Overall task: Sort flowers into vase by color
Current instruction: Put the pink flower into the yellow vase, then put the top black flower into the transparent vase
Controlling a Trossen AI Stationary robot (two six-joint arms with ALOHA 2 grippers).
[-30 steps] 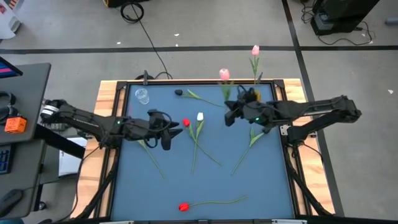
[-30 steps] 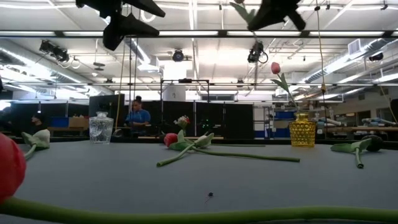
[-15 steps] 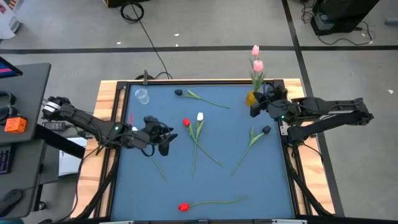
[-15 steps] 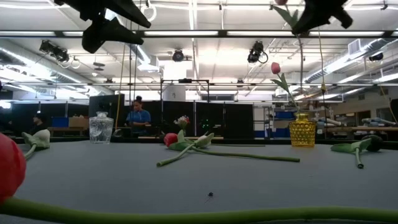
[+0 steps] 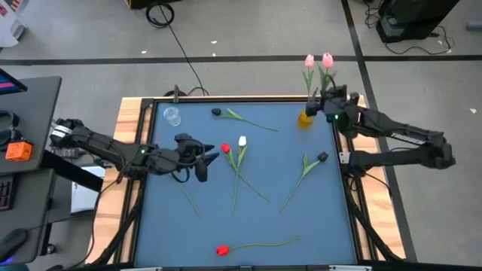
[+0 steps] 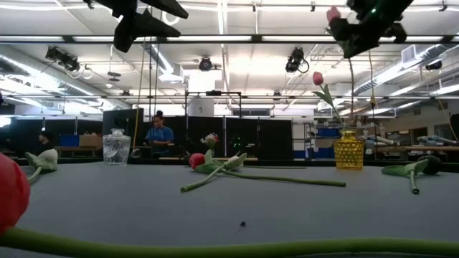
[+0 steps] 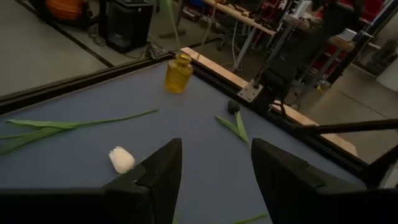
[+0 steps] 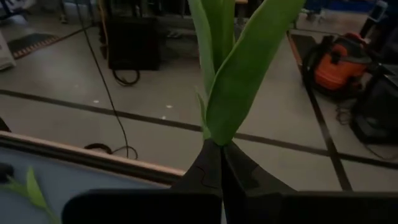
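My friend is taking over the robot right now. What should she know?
Right tool: shut on a pink flower, held above the yellow vase at the table's far right corner.
Left tool: open, empty, above the mat near the red flower and white flower.
Done: one pink flower stands in the yellow vase.
Left: put the held pink one in; red, white, two dark ones and another red flower lie on the mat. The clear vase holds none.
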